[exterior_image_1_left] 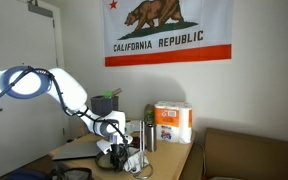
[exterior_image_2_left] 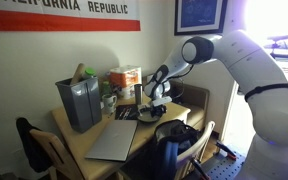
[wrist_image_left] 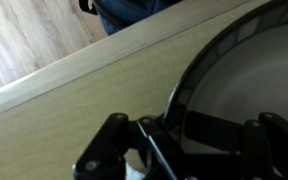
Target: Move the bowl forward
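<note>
So: tool [wrist_image_left: 192, 135] down at bowl [wrist_image_left: 254, 80] near table [wrist_image_left: 74, 105] edge, jaws shut on rim. Grasp closed; forward move looks all left.

End effector [exterior_image_2_left: 154, 104] low at the dark-rimmed bowl [exterior_image_2_left: 149, 116], beside a flat grey laptop [exterior_image_2_left: 114, 140] on the wooden table [exterior_image_2_left: 176, 108]

White rounded arm [exterior_image_2_left: 234, 50], grey joint bands, black pincer [wrist_image_left: 194, 145] (matte, angular)
</note>
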